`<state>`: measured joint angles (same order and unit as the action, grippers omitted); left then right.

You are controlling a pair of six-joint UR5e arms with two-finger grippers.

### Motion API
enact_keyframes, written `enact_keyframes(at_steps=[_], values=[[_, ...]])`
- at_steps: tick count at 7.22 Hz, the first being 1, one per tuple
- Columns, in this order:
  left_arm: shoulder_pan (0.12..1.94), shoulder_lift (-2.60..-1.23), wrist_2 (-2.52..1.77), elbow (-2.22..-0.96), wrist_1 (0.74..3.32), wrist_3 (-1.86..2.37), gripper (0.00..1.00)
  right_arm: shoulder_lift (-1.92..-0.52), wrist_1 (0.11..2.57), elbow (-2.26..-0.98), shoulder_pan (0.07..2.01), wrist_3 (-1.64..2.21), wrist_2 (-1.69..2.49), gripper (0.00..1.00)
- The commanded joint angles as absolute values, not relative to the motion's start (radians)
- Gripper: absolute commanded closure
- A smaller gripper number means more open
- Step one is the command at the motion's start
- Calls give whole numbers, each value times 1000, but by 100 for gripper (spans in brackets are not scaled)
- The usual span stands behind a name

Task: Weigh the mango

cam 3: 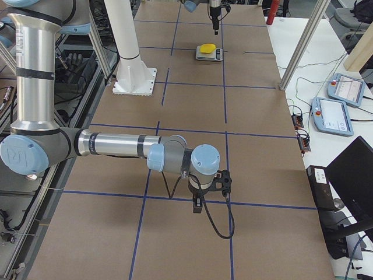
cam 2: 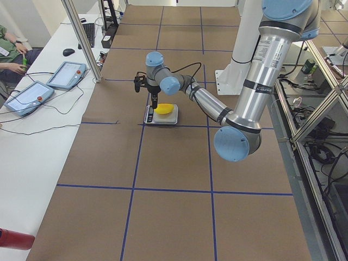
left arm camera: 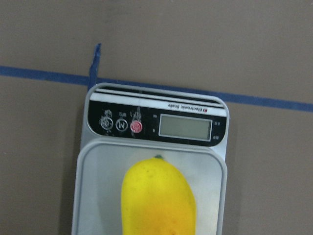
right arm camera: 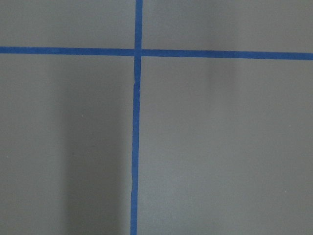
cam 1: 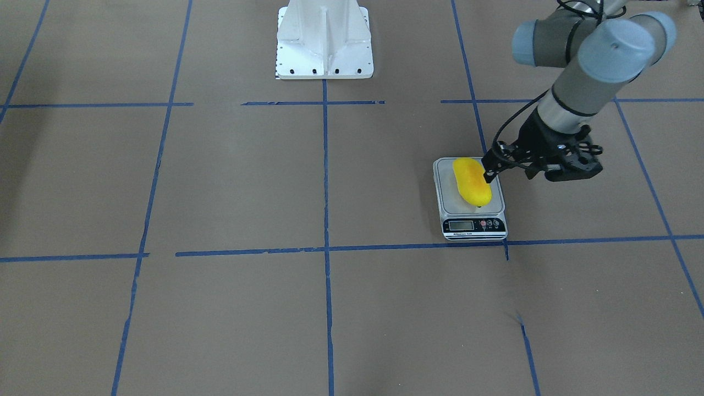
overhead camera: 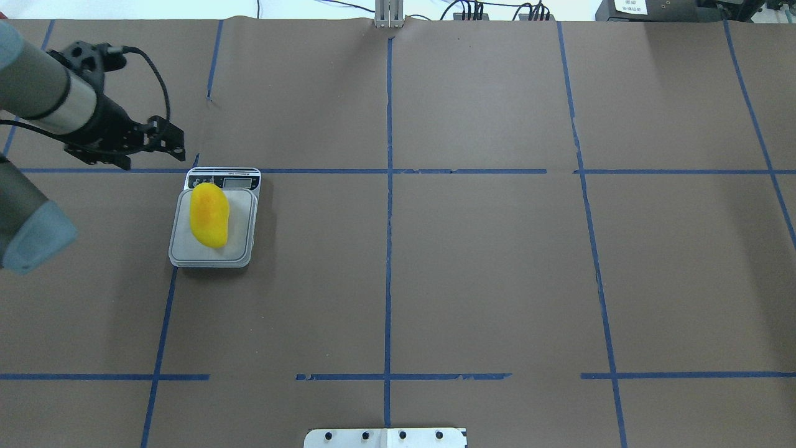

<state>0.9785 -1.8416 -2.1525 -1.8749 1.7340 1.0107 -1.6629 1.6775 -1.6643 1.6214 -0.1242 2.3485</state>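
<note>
The mango (cam 1: 472,181) is bright yellow with an orange blush and lies lengthwise on the silver platform of a small digital scale (cam 1: 473,224). It also shows in the overhead view (overhead camera: 209,214) and fills the bottom of the left wrist view (left arm camera: 157,200), below the scale's display (left arm camera: 186,127). My left gripper (cam 1: 489,175) hangs above the table beside the scale's display end (overhead camera: 179,146), apart from the mango, fingers open and empty. My right gripper (cam 3: 198,205) shows only in the exterior right view, far from the scale, so I cannot tell its state.
The brown table is marked with blue tape lines (overhead camera: 389,186). The robot's white base pedestal (cam 1: 324,38) stands at the table's robot side. Operator tablets (cam 2: 30,95) lie on a side bench. The right wrist view shows only table and tape.
</note>
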Motion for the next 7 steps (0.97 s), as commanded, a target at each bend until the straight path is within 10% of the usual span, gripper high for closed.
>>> enact_keyframes(at_steps=[1,7], values=[[1130,-1710,-2155,-1924,1732,782,0,-1663,1678,-1664,1621,-124,2349,0],[1532,-1488,-2354,-1675,1730,8,0,-1663,1677,-1664,1621,-124,2349,0]])
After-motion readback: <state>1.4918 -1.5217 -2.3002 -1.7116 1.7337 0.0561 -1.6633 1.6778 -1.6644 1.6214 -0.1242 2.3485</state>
